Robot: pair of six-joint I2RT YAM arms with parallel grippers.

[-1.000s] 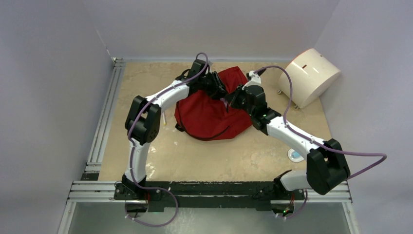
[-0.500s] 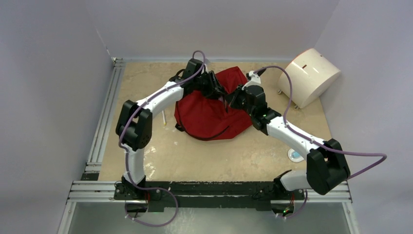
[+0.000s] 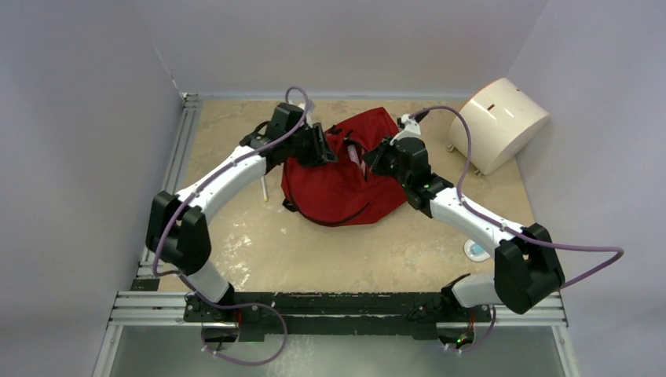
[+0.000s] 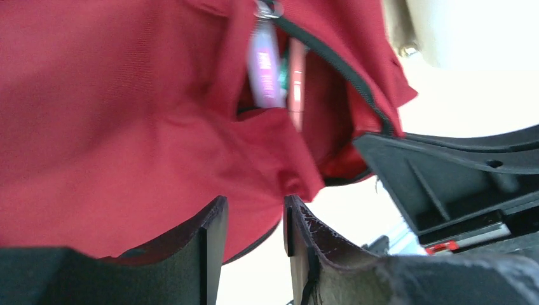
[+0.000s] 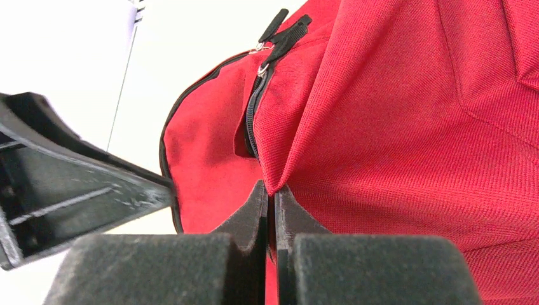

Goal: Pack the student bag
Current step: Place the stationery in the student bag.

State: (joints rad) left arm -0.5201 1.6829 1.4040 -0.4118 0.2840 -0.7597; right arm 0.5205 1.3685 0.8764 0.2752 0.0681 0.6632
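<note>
The dark-red student bag [image 3: 338,188] lies at the back middle of the table. My right gripper [image 3: 371,159] is shut on a fold of the bag's fabric [image 5: 272,190] next to the black zipper [image 5: 254,121] and holds the pocket open. My left gripper [image 3: 323,147] is open and empty, just left of the opening; its fingers [image 4: 213,222] stand apart in front of the red cloth [image 4: 95,127]. A purple-white pen [image 4: 266,63] and a pink one [image 4: 296,70] stick out of the open pocket, which also shows in the top view [image 3: 352,151].
A white rounded box [image 3: 503,122] stands at the back right. A thin pen [image 3: 265,188] lies on the table left of the bag. A small blue-white round thing [image 3: 476,250] lies near the right arm. An aluminium rail [image 3: 169,188] runs along the left edge.
My left gripper has drawn back to the left out of the bag's opening, and its arm swung left. The pens now show in the pocket. The right gripper has not moved.
</note>
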